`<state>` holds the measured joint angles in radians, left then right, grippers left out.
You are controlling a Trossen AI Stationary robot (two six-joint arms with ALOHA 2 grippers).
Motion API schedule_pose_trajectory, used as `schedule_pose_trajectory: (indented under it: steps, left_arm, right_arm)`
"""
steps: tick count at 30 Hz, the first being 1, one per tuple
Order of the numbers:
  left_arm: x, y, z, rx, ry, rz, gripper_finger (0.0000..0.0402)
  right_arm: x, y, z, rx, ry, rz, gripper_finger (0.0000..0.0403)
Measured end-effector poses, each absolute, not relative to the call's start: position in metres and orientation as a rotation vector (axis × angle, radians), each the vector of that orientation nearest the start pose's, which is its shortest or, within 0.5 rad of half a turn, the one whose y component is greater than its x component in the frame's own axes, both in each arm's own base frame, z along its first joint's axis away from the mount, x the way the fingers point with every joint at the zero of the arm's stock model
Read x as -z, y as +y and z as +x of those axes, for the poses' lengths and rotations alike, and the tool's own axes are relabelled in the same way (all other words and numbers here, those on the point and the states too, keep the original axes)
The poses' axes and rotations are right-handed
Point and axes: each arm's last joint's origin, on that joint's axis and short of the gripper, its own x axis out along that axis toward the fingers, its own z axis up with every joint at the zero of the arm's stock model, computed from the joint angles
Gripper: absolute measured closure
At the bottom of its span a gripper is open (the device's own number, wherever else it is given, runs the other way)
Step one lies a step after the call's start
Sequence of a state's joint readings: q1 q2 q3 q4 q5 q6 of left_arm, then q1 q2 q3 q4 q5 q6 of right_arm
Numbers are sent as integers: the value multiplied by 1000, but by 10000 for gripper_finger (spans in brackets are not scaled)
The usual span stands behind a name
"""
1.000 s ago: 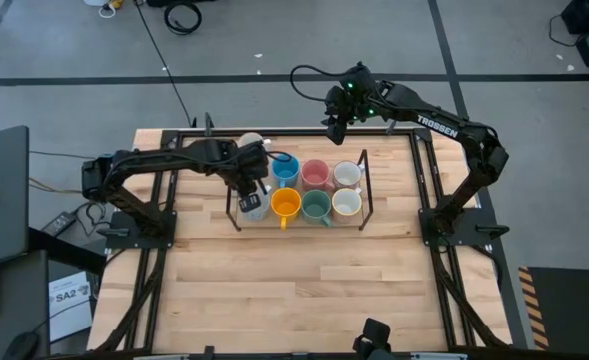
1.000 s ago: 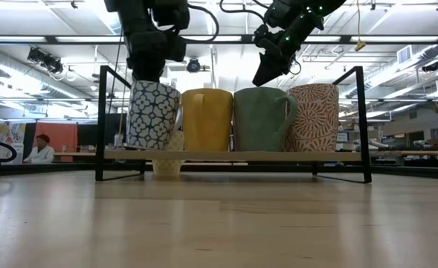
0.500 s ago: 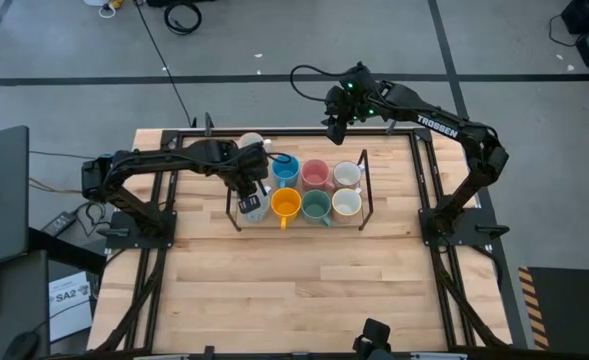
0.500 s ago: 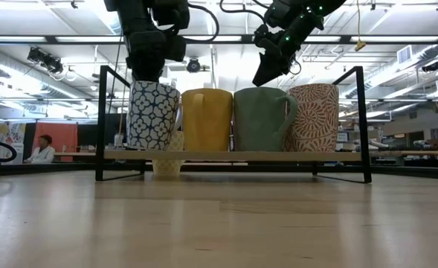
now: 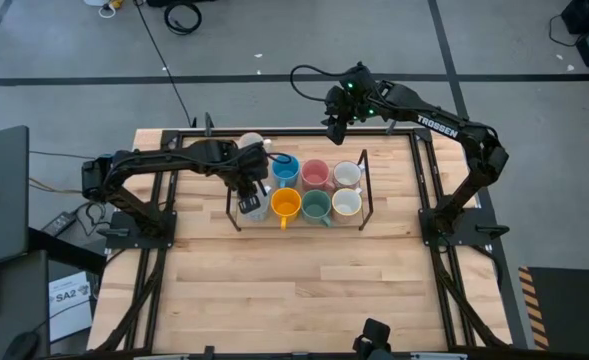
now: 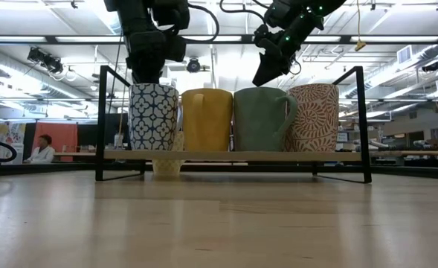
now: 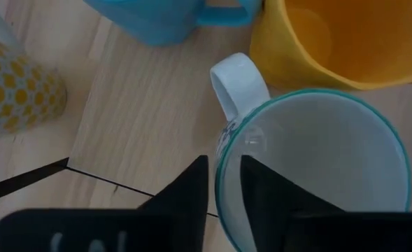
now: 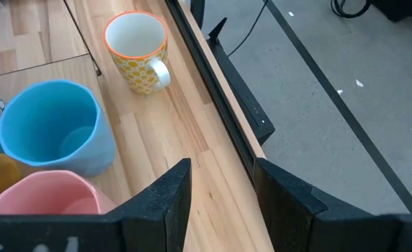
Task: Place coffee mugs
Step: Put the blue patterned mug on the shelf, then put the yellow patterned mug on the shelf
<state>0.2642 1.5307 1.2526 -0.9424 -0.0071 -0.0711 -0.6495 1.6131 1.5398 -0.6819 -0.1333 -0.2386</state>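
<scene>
A black-framed rack with a wooden shelf (image 6: 233, 155) holds several mugs. Blue (image 5: 285, 170), pink (image 5: 315, 174) and white (image 5: 347, 175) stand in the far row. Orange (image 5: 286, 204), green (image 5: 317, 205) and a red-patterned white one (image 6: 313, 117) stand in the near row. My left gripper (image 5: 249, 190) is opening to release a white mug with a blue pattern (image 6: 153, 115) at the near row's left end. A yellow-dotted mug (image 8: 139, 49) stands on the table beyond the rack. My right gripper (image 8: 223, 189) hovers open above the table's far edge, touching nothing. My left gripper is letting go of the blue-patterned mug's teal rim (image 7: 223, 175), next to the handle (image 7: 237, 80). One finger (image 7: 261, 189) is inside the mug and one (image 7: 192, 192) outside. The fingers come from above, pointing down. The mug stands upright with its base on the rack's shelf.
The rack's black side frames (image 6: 361, 119) rise at both ends of the shelf. The orange mug (image 7: 331, 42) stands right beside the blue-patterned mug. Open wooden table (image 5: 304, 280) lies on the near side of the rack. Black rails border the table (image 8: 226, 105).
The blue-patterned mug, slightly tilted a second ago, now stands upright on the shelf. My left gripper has opened a little, releasing the mug, and barely moved. My right arm has kept still.
</scene>
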Motion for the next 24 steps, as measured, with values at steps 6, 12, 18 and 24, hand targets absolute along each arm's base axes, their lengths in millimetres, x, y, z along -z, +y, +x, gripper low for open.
schedule_pose_trajectory:
  steps: [6, 12, 18, 24]
  left_arm:
    - [-267, 78, 284, -279, 1207, -217, 267]
    - [-281, 83, 284, -303, 1195, -240, 258]
    - [-308, 85, 289, -256, 1122, -173, 258]
    - [-344, 102, 290, -265, 1008, -40, 258]
  right_arm:
    - [-343, -209, 281, 402, 756, 67, 242]
    - [-343, -209, 281, 402, 756, 67, 242]
    - [-343, -209, 281, 402, 757, 68, 242]
    - [-343, -209, 281, 402, 757, 68, 242]
